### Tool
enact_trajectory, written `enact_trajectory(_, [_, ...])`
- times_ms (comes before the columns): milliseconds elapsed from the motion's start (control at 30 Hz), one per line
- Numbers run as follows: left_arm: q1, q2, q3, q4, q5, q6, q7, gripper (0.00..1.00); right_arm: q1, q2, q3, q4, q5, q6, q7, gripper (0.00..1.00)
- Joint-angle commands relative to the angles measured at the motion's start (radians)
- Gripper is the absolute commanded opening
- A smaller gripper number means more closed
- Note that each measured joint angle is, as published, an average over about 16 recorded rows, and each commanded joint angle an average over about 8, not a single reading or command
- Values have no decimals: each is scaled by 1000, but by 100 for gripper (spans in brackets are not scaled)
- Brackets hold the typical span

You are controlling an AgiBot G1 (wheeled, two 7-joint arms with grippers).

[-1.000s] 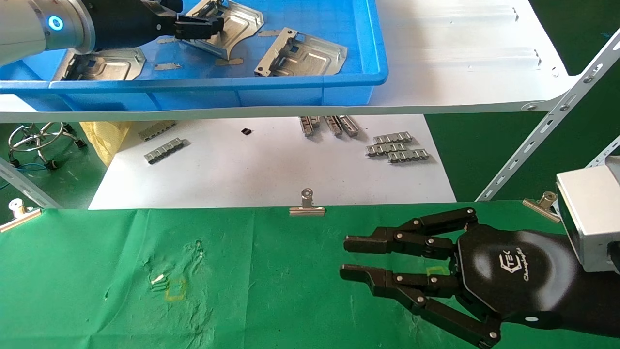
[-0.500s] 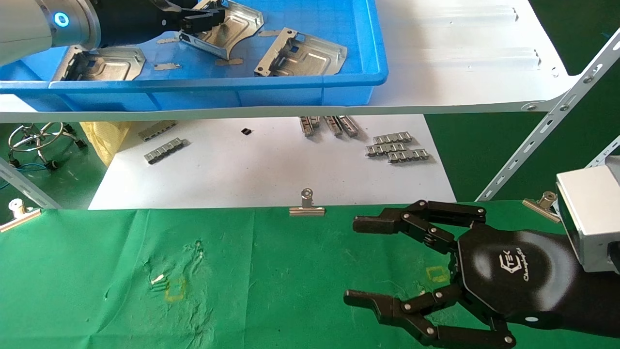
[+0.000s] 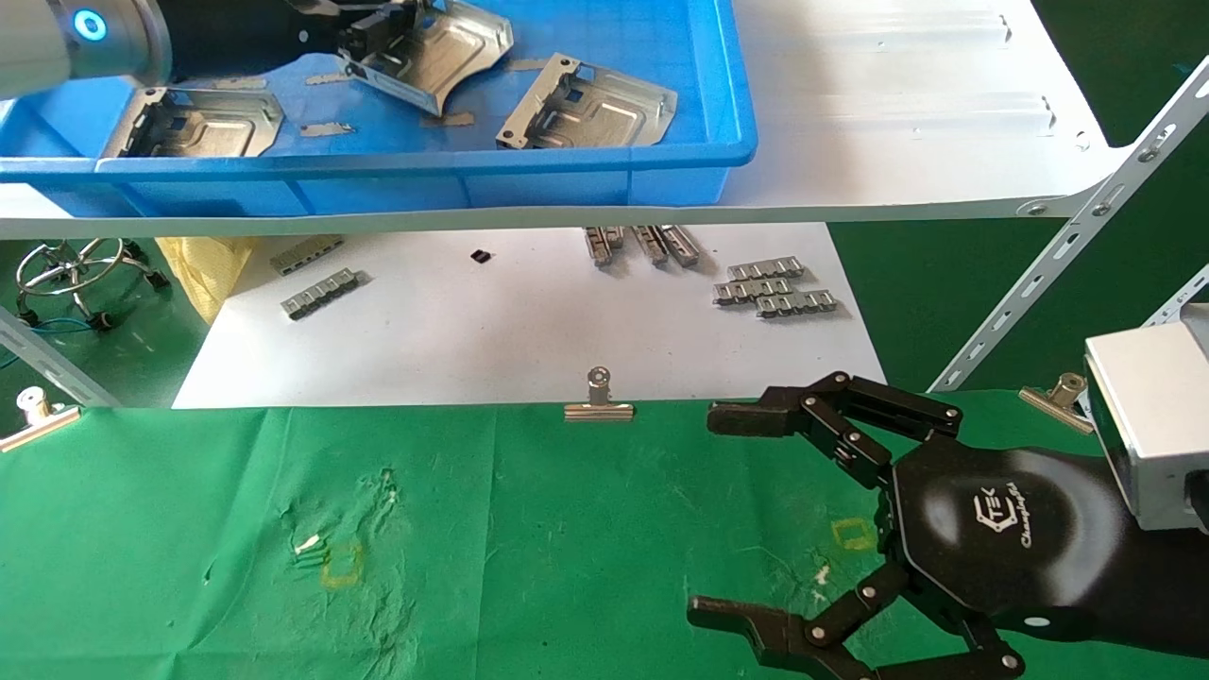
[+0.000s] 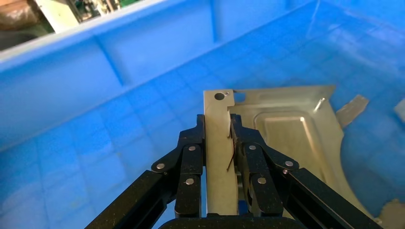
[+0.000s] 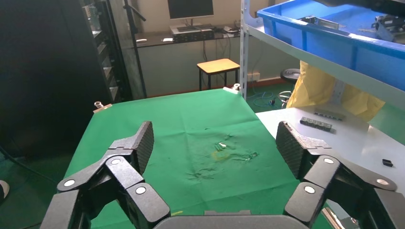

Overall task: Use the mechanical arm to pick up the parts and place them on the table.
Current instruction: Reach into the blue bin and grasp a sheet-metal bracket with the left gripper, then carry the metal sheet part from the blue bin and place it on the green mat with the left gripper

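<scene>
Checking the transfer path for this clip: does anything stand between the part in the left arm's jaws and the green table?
Yes. The left gripper is shut on the part inside the blue bin; the bin's front wall and the white shelf board lie between it and the table. The right gripper hangs open over the cloth.
</scene>
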Motion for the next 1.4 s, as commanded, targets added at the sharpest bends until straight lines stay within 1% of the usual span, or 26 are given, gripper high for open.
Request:
enact_trajectory(33, [-5, -6, -3, -5, -4, 10, 5, 0, 0, 0, 0, 0, 0, 0, 0, 100])
enact_trajectory(133, [-19, -26, -13, -21, -20, 73, 23, 0, 0, 0, 0, 0, 0, 0, 0, 100])
enact_trajectory(233, [-30, -49, -23, -38, -36, 167, 48, 0, 0, 0, 0, 0, 0, 0, 0, 100])
enact_trajectory(333, [-38, -76, -30, -59, -50, 293, 80, 0, 0, 0, 0, 0, 0, 0, 0, 100])
enact_trajectory(533, [-39, -148, -42, -108, -84, 595, 165, 0, 0, 0, 0, 0, 0, 0, 0, 100])
enact_trajectory(600, [-28, -172, -44, -134, -101, 665, 193, 0, 0, 0, 0, 0, 0, 0, 0, 100])
enact_trajectory(667, [-5, -198, -42, -177, -127, 708, 219, 0, 0, 0, 0, 0, 0, 0, 0, 100])
enact_trajectory(733, [38, -234, -34, -257, -175, 726, 241, 0, 0, 0, 0, 0, 0, 0, 0, 100])
enact_trajectory(833, [136, -315, 0, -445, -292, 731, 257, 0, 0, 0, 0, 0, 0, 0, 0, 100])
enact_trajectory(967, [280, -452, 79, -705, -468, 725, 257, 0, 0, 0, -1, 0, 0, 0, 0, 100])
enact_trajectory(1067, [354, -532, 147, -812, -534, 716, 275, 0, 0, 0, -1, 0, 0, 0, 0, 100])
enact_trajectory(1133, [383, -561, 191, -832, -527, 708, 311, 0, 0, 0, -1, 0, 0, 0, 0, 100])
enact_trajectory(1200, [398, -571, 233, -825, -491, 703, 366, 0, 0, 0, -1, 0, 0, 0, 0, 100])
enact_trajectory(1400, [417, -538, 337, -714, -357, 695, 569, 0, 0, 0, -1, 0, 1, 0, 0, 100])
